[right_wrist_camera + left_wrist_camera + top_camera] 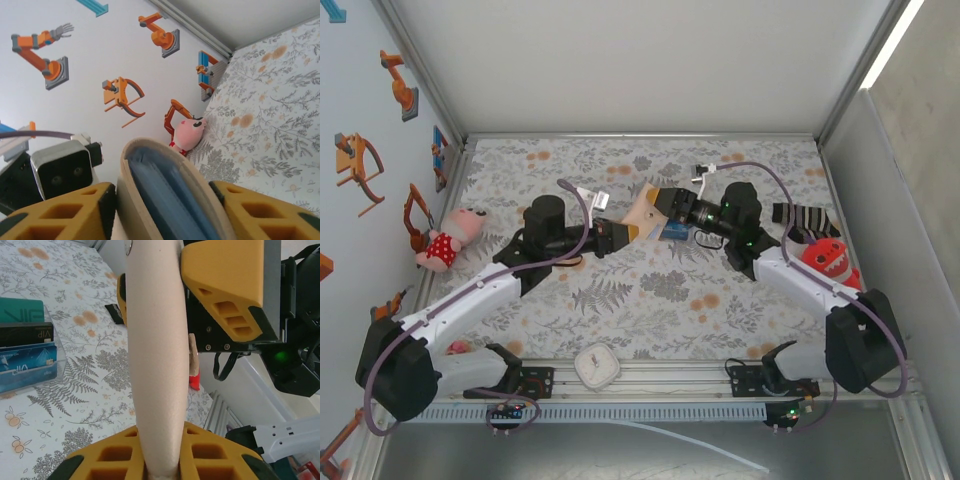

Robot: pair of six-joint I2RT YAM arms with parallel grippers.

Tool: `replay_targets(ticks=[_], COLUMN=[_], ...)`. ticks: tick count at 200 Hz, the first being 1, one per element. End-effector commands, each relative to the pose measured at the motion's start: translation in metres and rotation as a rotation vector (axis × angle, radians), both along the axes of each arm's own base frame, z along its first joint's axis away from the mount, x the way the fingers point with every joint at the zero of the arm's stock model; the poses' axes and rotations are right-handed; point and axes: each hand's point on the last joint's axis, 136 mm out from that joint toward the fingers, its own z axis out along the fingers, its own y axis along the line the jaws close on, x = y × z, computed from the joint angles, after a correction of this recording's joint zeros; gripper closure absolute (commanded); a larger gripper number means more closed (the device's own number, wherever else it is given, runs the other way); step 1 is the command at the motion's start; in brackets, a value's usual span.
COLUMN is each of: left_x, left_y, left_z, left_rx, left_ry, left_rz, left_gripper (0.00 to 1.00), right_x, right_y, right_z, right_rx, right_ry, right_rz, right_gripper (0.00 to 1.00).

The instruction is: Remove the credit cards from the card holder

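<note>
The tan card holder (642,212) hangs above the middle of the table, gripped from one side. My left gripper (620,232) is shut on its left end; in the left wrist view the tan outside (155,350) rises from between the yellow fingers (115,460). My right gripper (670,208) is closing on the other end. The right wrist view shows the fold slightly parted, with the pale blue inside (165,195) between that gripper's fingers (65,215). A pile of teal, black and blue credit cards (25,350) lies on the table under the grippers (673,231).
A pink plush toy (448,238) lies by the left wall. A red plush (828,258) and a striped sock (805,218) lie at the right. A white clock (597,365) sits on the front rail. Walls enclose the table on three sides.
</note>
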Motion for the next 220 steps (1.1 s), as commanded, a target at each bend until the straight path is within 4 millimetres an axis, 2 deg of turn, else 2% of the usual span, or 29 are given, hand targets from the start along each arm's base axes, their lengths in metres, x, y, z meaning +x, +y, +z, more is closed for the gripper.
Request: replay_targets(ticks=[1, 6, 22, 32, 45, 59, 106, 151, 179, 200, 220], left_x=[0.0, -0.001, -0.002, -0.003, -0.004, -0.002, 0.003, -0.001, -0.005, -0.01, -0.009], left_y=[-0.001, -0.002, -0.002, 0.0, 0.006, 0.014, 0.035, 0.027, 0.016, 0.01, 0.008], left_z=[0.014, 0.015, 0.014, 0.015, 0.019, 0.023, 0.03, 0.021, 0.02, 0.017, 0.014], left_rx=[-0.006, -0.006, -0.003, -0.004, -0.014, -0.026, -0.053, -0.052, -0.058, -0.05, -0.047], left_ry=[-0.057, -0.057, -0.055, -0.058, -0.065, -0.058, -0.038, 0.005, 0.014, 0.005, 0.012], left_rz=[0.004, 0.001, -0.005, -0.008, -0.001, 0.008, 0.034, -0.038, -0.099, -0.128, -0.13], left_gripper=[0.74, 0.69, 0.42, 0.34, 0.24, 0.19, 0.21, 0.22, 0.21, 0.29, 0.4], right_x=[0.002, 0.002, 0.001, 0.0, -0.004, -0.006, -0.018, -0.031, -0.037, -0.039, -0.039], right_y=[0.006, 0.006, 0.006, 0.007, 0.008, 0.01, 0.014, 0.015, 0.016, 0.015, 0.015], right_z=[0.029, 0.029, 0.028, 0.027, 0.029, 0.028, 0.027, 0.037, 0.041, 0.045, 0.046], right_rx=[0.048, 0.048, 0.046, 0.042, 0.037, 0.031, 0.025, 0.034, 0.045, 0.055, 0.061], right_ry=[-0.076, -0.077, -0.076, -0.079, -0.093, -0.096, -0.104, -0.135, -0.142, -0.15, -0.149], right_rz=[-0.001, 0.0, 0.009, 0.016, 0.044, 0.084, 0.206, 0.274, 0.302, 0.308, 0.31], right_gripper=[0.63, 0.67, 0.77, 0.82, 0.83, 0.85, 0.87, 0.88, 0.89, 0.89, 0.9])
